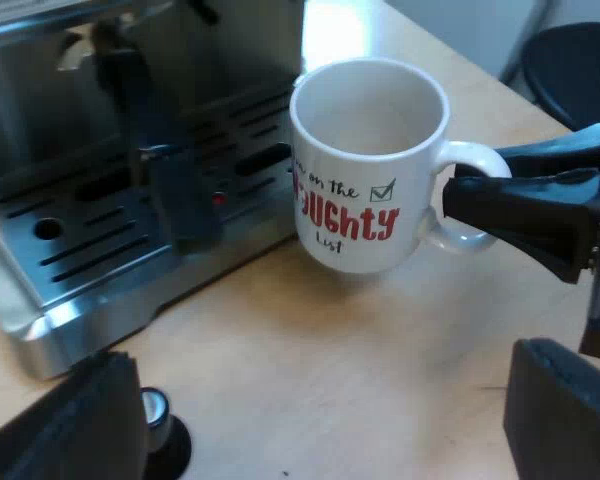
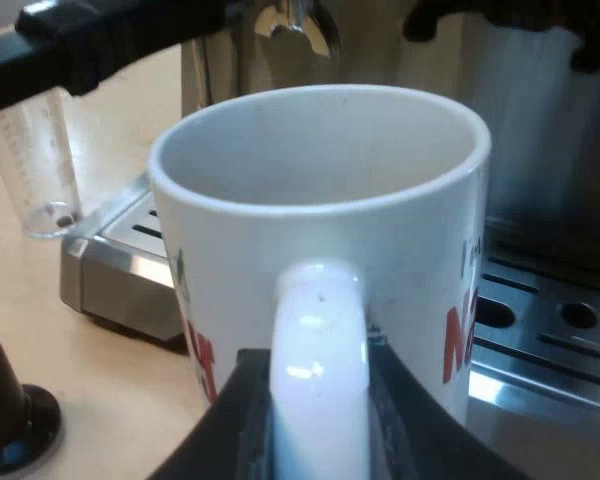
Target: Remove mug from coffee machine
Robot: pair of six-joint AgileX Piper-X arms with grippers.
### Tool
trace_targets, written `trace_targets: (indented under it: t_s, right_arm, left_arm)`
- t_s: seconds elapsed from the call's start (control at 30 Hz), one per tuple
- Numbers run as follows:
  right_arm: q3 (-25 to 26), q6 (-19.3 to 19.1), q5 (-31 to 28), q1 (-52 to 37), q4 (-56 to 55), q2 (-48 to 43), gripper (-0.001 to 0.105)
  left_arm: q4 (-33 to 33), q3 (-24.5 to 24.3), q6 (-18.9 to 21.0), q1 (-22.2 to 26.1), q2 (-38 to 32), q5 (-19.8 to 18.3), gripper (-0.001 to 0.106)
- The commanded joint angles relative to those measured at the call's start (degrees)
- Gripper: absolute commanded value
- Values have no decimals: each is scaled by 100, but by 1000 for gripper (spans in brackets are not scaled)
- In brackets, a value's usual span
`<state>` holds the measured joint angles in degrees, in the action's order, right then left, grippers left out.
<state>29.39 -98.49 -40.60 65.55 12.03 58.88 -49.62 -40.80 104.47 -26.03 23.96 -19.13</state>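
Mug [image 1: 365, 170] sits off the machine's [image 1: 210, 50] drip tray [image 1: 80, 255], just beside the tray's edge and over the table [image 1: 310, 350]; can't tell if its base touches the wood or hangs just clear. Right gripper [image 1: 458, 192] has it by the handle [image 2: 318, 340], jaws narrow and clamped on the loop from both sides, w/ the mug's body pointing twd the machine. Left gripper [image 1: 325, 430] hangs near the tray's corner, jaws wide, holding nothing. Tamper [image 1: 158, 428] and glass [image 2: 42, 170] stand on the table near the machine. Handling call: glazed ceramic, so stiff, prob. fairly heavy for a handle-only pinch, slick under the pads, and likely to chip or crack if knocked on the steel tray. Looks empty inside, so no spill risk. Handle is the right place to hold, but the weight sits off to one side, so the mug could swing or twist in the jaws. A firm squeeze & a slow, level carry away from the machine looks wise.
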Motion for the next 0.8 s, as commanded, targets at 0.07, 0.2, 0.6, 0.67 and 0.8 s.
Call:
trace_targets:
  t_s: [0.07,0.2,0.6,0.67,0.8]
  right_arm:
    - [54,321,-662,3,-314,-381,0]
    - [25,502,-1366,-3,-762,-619,0]
    - [-415,1177,-2065,-3,-970,-764,0]
    - [-421,1177,-2068,-77,-970,-764,0]
    - [-421,1177,-1953,-483,-970,-764,0]
  left_arm:
    - [18,-19,-127,-23,2,-205,79]
    - [18,-19,-284,-23,2,-296,79]
    - [18,-19,-296,-23,2,-643,79]
    - [18,-19,-296,-23,2,-642,79]
    - [18,-19,-296,-37,2,-642,79]
